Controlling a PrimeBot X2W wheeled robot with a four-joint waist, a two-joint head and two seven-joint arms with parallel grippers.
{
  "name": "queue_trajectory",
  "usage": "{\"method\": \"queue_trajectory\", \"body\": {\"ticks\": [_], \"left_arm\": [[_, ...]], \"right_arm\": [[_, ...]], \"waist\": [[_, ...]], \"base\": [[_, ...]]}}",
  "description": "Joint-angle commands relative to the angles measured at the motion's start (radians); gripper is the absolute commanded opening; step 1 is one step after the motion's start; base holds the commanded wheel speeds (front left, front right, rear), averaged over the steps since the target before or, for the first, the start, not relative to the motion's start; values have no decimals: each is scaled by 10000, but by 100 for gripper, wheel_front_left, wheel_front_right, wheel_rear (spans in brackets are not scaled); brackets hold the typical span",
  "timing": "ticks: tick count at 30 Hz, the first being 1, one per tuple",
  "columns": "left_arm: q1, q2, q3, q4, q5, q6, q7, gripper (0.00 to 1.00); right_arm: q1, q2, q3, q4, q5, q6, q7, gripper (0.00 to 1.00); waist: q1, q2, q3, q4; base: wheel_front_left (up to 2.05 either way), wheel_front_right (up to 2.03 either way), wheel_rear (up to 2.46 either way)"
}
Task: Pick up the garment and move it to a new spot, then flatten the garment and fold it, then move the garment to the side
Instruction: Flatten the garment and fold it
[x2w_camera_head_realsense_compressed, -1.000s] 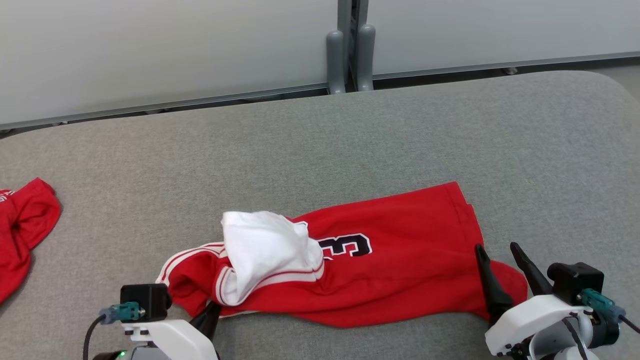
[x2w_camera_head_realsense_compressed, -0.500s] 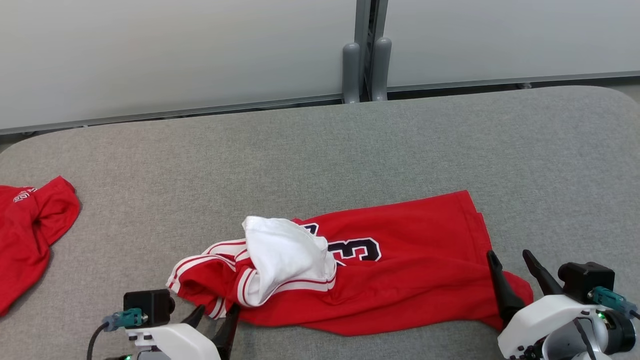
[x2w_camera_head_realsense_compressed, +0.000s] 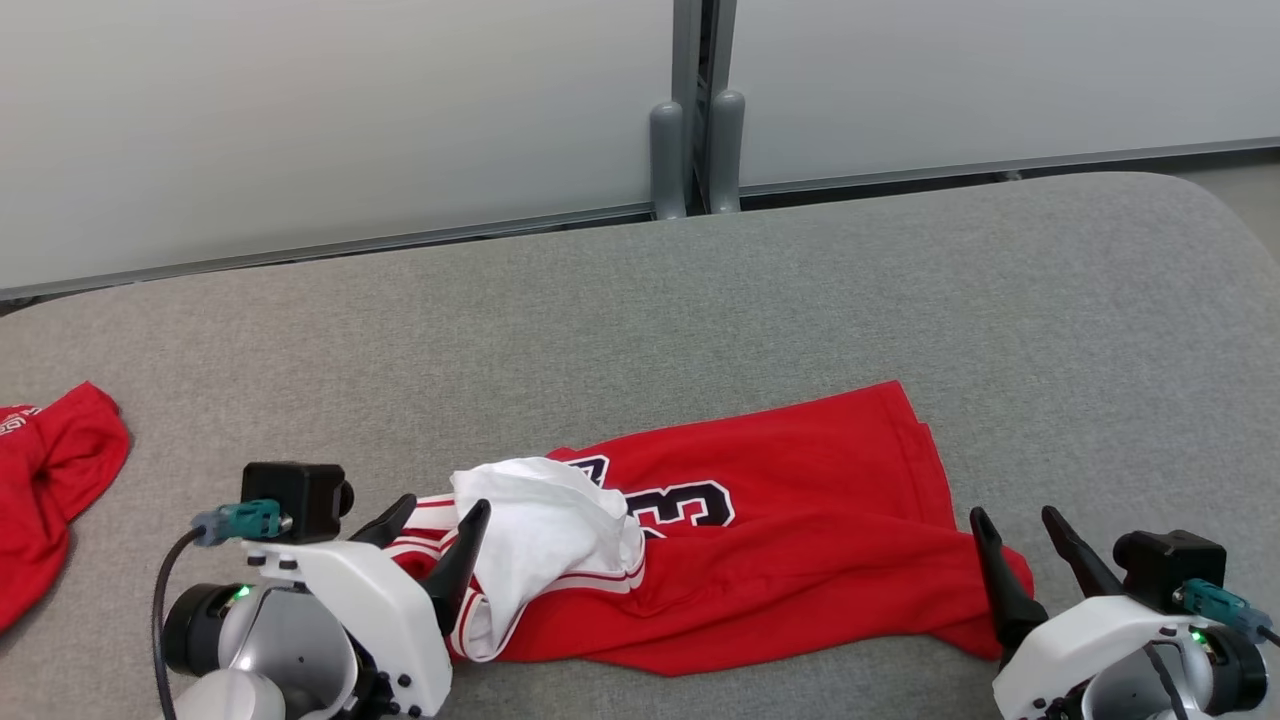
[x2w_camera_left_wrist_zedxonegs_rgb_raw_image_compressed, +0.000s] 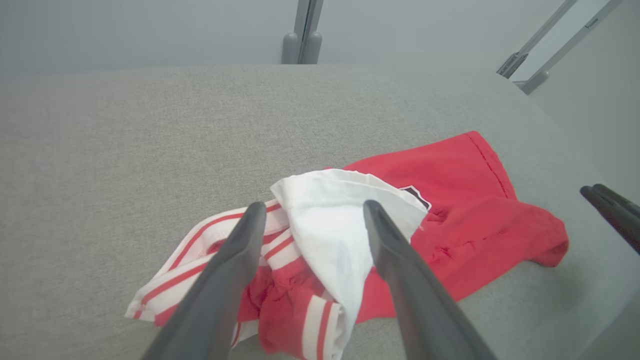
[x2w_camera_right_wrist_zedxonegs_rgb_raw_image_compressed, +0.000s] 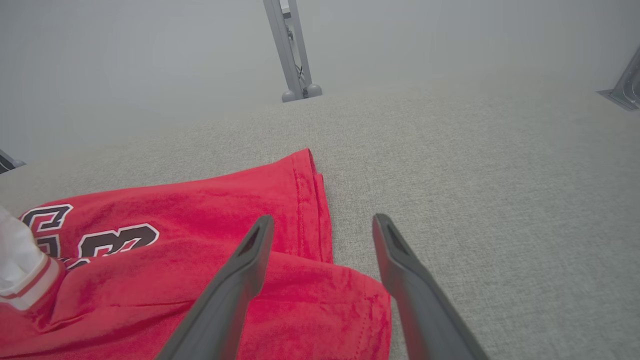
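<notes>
**A:** Head view first. Where is the garment?

**B:** The red garment (x2w_camera_head_realsense_compressed: 800, 520) lies crumpled along the near edge of the grey worktop (x2w_camera_head_realsense_compressed: 700, 300), from the middle towards the near right corner. A white fold (x2w_camera_head_realsense_compressed: 540, 520) is turned over its striped left end, beside a dark number (x2w_camera_head_realsense_compressed: 690, 503). A second red cloth (x2w_camera_head_realsense_compressed: 50, 490) sits well apart at the left edge.

**A:** And the claws?

**B:** The left claw (x2w_camera_head_realsense_compressed: 445, 503) has its fingers spread apart over the striped end. The right claw (x2w_camera_head_realsense_compressed: 1012, 513) is also spread, at the garment's right end. Neither grips anything.

**A:** Left wrist view?

**B:** The left claw (x2w_camera_left_wrist_zedxonegs_rgb_raw_image_compressed: 314, 205) gapes wide, with the white fold (x2w_camera_left_wrist_zedxonegs_rgb_raw_image_compressed: 340, 215) between its two fingers. Whether they touch the cloth I cannot tell. The red garment (x2w_camera_left_wrist_zedxonegs_rgb_raw_image_compressed: 465, 200) runs off to the right, and the right claw (x2w_camera_left_wrist_zedxonegs_rgb_raw_image_compressed: 612, 205) shows beyond it at the picture's right edge.

**A:** Right wrist view?

**B:** The right claw (x2w_camera_right_wrist_zedxonegs_rgb_raw_image_compressed: 323, 219) is open and empty. One finger is over the garment's (x2w_camera_right_wrist_zedxonegs_rgb_raw_image_compressed: 200, 210) hemmed corner, the other over bare worktop (x2w_camera_right_wrist_zedxonegs_rgb_raw_image_compressed: 475, 175).
</notes>
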Motion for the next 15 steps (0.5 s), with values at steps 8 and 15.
{"method": "queue_trajectory", "body": {"ticks": [8,15], "left_arm": [[-1410,-86,-437,2648,-173,-461,1226,100],[-1474,-335,-271,2897,-805,-985,1267,11]], "right_arm": [[-104,-61,179,55,107,5,-55,100],[-50,-56,57,36,59,5,-117,100]], "waist": [[0,-1,115,-683],[0,-1,262,-835]], "base": [[0,0,0],[0,0,0]]}}
